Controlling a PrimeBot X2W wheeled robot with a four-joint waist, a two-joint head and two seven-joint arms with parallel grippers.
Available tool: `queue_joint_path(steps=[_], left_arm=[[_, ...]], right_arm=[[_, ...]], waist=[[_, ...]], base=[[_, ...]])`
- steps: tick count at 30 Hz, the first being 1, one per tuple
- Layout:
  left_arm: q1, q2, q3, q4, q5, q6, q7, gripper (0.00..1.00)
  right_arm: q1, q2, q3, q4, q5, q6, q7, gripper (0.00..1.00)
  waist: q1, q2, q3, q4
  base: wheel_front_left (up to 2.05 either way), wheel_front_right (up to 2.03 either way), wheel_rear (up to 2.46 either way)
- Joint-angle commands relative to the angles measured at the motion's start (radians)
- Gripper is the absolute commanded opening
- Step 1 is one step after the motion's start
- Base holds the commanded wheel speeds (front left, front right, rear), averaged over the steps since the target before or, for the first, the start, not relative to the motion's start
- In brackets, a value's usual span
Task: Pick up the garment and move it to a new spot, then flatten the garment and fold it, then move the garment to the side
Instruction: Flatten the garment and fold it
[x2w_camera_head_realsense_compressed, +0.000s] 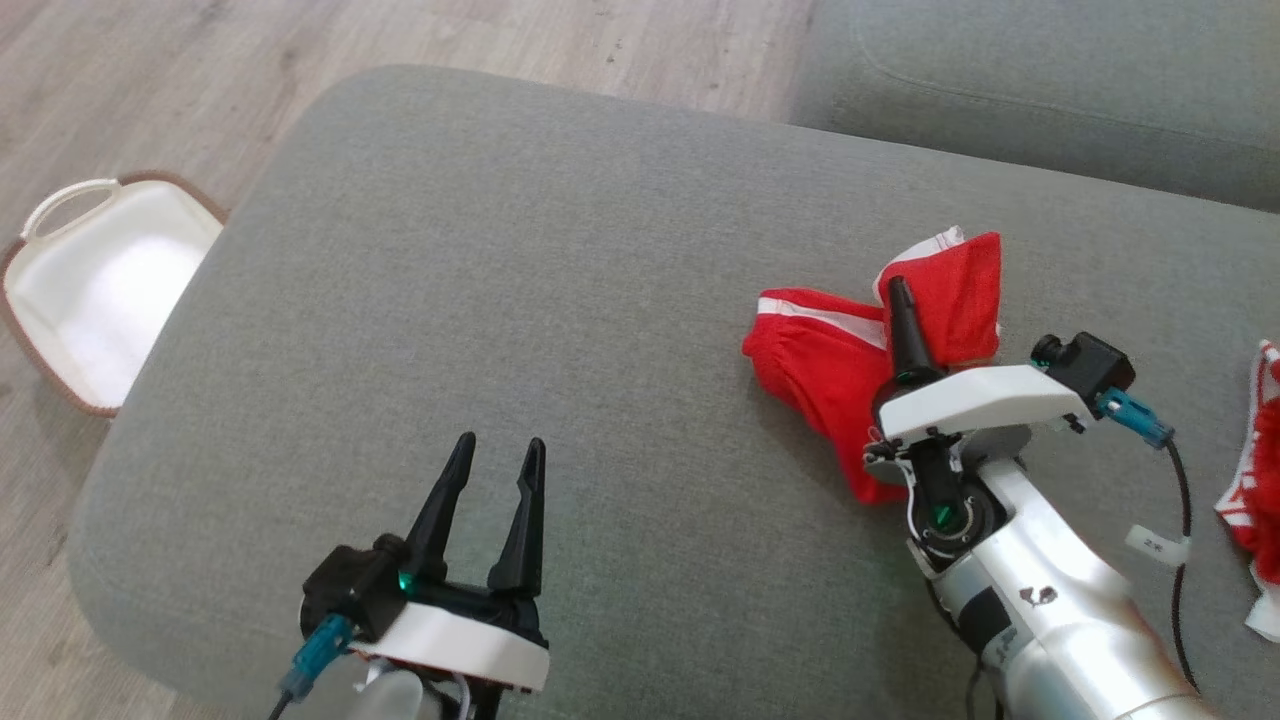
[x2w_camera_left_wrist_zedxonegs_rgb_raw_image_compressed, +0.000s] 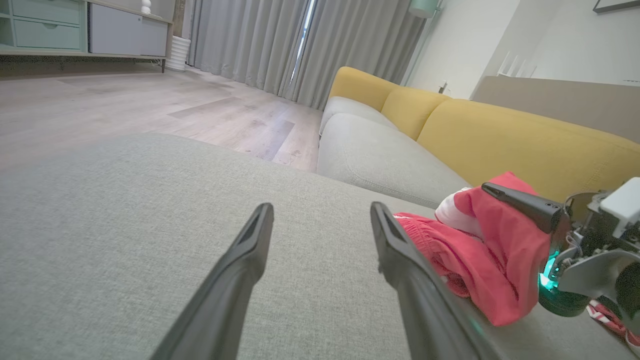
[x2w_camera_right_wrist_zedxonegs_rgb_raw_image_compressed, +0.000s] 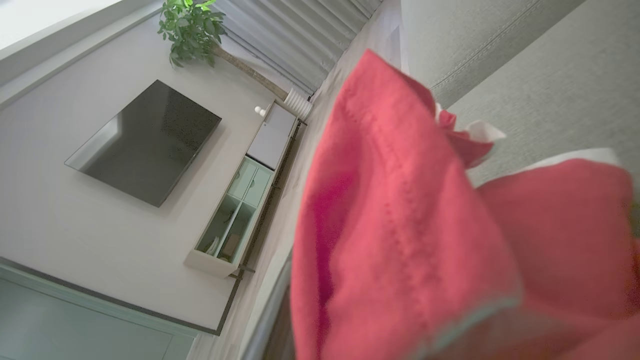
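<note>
Pinching a fold of the red garment (x2w_camera_head_realsense_compressed: 820, 370), the right gripper (x2w_camera_head_realsense_compressed: 900, 300) has its dark fingers closed together on the cloth. One part of the fabric rises around the fingers, while the rest sags down and touches the grey cushion (x2w_camera_head_realsense_compressed: 560, 250). In the right wrist view the red fabric (x2w_camera_right_wrist_zedxonegs_rgb_raw_image_compressed: 400, 225) hangs close against the lens, so the grip looks secure.

The left gripper (x2w_camera_head_realsense_compressed: 500, 445) hovers low over the near-left part of the cushion with its fingers spread wide and nothing between them, well apart from the garment.

Further out, a white basket (x2w_camera_head_realsense_compressed: 100, 290) sits on the floor beside the cushion's left edge. A second red-and-white cloth (x2w_camera_head_realsense_compressed: 1262, 470) lies at the far right.

I judge the task to be at its first step. The garment is grasped and partly raised but not yet carried to a new spot. Bare cushion between the two grippers seems a likely place to set it. Flattening, folding and moving it aside are all left to do, since the cloth is bunched and creased.
</note>
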Motion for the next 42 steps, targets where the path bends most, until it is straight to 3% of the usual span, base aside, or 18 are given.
queue_joint_path(steps=[1,8,9,10,22,26,34,42], left_arm=[[-0.038,0.003,0.027,-0.024,0.005,0.002,-0.008,1.00],[-0.037,0.003,0.029,-0.023,0.004,0.002,-0.008,1.00],[-0.037,0.003,0.028,-0.024,0.004,0.002,-0.008,1.00],[-0.037,0.003,0.027,-0.023,0.005,0.002,-0.008,1.00],[-0.039,0.002,0.014,-0.019,0.000,0.002,-0.008,1.00],[-0.039,0.002,0.011,-0.016,-0.002,0.002,-0.008,1.00],[-0.034,0.002,0.025,-0.012,-0.001,0.002,-0.008,1.00],[-0.035,0.005,0.040,-0.027,0.007,0.002,-0.008,1.00]], right_arm=[[-0.033,0.013,0.028,-0.029,0.001,-0.001,-0.006,0.00],[-0.043,0.013,0.083,-0.009,-0.044,-0.001,-0.006,0.00],[-0.049,0.013,0.086,-0.001,-0.065,-0.001,-0.006,0.43],[-0.051,0.013,0.090,0.011,-0.078,-0.001,-0.006,1.00],[-0.117,0.013,0.201,0.094,-0.222,-0.001,-0.006,1.00],[-0.114,0.013,0.261,0.105,-0.217,-0.001,-0.002,1.00],[-0.090,0.013,0.442,0.090,-0.156,-0.001,0.115,1.00],[-0.128,0.013,0.465,0.109,-0.144,-0.001,0.063,1.00]], waist=[[0.0000,-0.0001,-0.001,0.012],[0.0000,-0.0001,0.001,0.031],[0.0000,-0.0001,0.001,0.033],[0.0000,-0.0001,0.001,0.035],[0.0000,-0.0001,0.002,0.056],[0.0000,-0.0001,0.000,0.061],[0.0000,-0.0001,-0.014,0.043],[0.0000,-0.0001,-0.027,-0.034]], base=[[0.00,0.00,0.00],[0.00,0.00,0.00],[0.00,0.00,0.00],[0.00,0.00,0.00],[0.00,0.00,0.00],[0.00,0.00,0.00],[0.00,0.00,0.00],[0.00,0.00,0.00]])
